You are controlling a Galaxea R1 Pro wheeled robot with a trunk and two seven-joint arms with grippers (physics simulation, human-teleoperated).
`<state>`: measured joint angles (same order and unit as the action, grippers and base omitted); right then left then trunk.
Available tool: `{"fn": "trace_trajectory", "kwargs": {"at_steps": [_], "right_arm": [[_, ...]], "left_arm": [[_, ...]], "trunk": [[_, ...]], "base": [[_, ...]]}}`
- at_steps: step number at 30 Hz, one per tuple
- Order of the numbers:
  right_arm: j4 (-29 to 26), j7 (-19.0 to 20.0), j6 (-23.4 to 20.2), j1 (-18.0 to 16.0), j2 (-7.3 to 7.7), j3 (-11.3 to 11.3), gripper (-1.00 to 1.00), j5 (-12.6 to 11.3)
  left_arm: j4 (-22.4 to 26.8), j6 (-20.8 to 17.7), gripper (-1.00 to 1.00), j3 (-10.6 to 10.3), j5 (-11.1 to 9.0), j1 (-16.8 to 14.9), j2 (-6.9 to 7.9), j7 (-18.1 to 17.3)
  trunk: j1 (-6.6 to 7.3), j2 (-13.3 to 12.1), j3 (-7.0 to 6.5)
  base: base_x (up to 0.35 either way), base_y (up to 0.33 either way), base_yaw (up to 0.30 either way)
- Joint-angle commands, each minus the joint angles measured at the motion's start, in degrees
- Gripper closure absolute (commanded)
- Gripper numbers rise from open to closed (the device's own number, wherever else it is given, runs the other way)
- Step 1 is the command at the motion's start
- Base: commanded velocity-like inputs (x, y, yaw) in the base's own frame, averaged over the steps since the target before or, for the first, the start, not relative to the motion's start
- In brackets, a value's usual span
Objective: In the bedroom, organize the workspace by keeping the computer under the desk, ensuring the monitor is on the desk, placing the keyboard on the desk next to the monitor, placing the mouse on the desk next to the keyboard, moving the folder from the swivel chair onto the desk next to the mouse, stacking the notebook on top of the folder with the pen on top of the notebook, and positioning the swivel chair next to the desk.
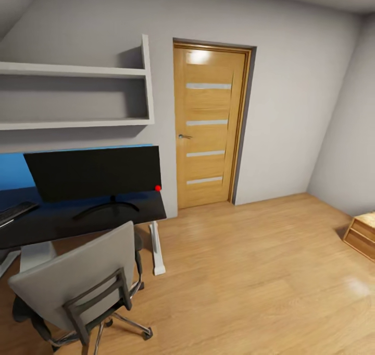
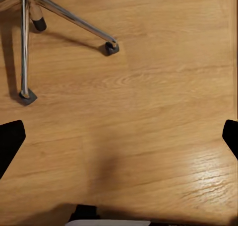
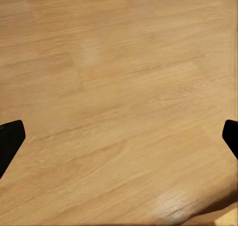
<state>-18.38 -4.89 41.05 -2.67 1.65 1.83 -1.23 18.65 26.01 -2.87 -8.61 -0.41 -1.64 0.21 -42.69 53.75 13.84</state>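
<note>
As seen from the head camera, a bedroom with a wood-plank floor (image 1: 250,271), grey walls and a sloping ceiling. At far centre stands a wooden door (image 1: 210,126) with four pale horizontal strips and a metal handle; no writing or label is legible anywhere. Two grey wall shelves (image 1: 78,97) hang at upper left above a blue wall panel (image 1: 11,170). Below them, the desk (image 1: 78,217), a glossy black counter on pale legs, carries the monitor (image 1: 96,173), upright on its curved black foot, with a small red dot at the screen's lower right corner. The keyboard (image 1: 14,212) lies on the counter at the far left, partly cut off by the frame edge. The swivel chair (image 1: 78,287) stands near left, just in front of the counter, its grey back toward the camera. A wooden piece of furniture (image 1: 362,232) shows at the right edge.

Both wrist views look down on bare floor. The left gripper (image 2: 119,136) has its fingers (image 2: 10,141) spread wide and empty, near the chair's chrome base; the right gripper (image 3: 119,136) likewise holds its fingers (image 3: 10,139) wide apart.
</note>
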Motion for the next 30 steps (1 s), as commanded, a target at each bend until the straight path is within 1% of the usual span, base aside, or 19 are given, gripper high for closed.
{"fn": "trace_trajectory", "kwargs": {"at_steps": [1, 5, 26, 30], "right_arm": [[0.1, 0.0, 0.2, -0.1, -0.03, 0.0, -1.0, -0.1], [0.1, 0.0, 0.1, -0.1, -0.06, 0.0, -1.0, -0.2], [0.5, 0.0, -0.1, -0.1, -0.06, -0.1, -1.0, 0.0], [0.9, 0.2, -0.2, -0.1, -0.06, -0.2, -1.0, 0.2]], "left_arm": [[0.0, 0.2, -1.0, -0.3, -0.6, 0.0, 0.0, 0.1], [0.0, 0.2, -1.0, -0.1, -0.6, 0.0, 0.01, 0.3], [0.0, 0.1, -1.0, -0.2, -0.5, 0.0, -0.08, 0.3], [0.0, 0.1, -1.0, -0.2, -0.5, 0.0, -0.04, 0.3]], "trunk": [[-0.01, 0.1, 0.07], [-0.01, 0.1, 0.07], [-0.01, 0.1, 0.07], [-0.01, 0.1, 0.07]], "base": [[0.011, 0.0, -0.264], [0.128, 0.0, -0.267], [0.321, 0.0, -0.27], [0.327, 0.0, -0.131]]}}
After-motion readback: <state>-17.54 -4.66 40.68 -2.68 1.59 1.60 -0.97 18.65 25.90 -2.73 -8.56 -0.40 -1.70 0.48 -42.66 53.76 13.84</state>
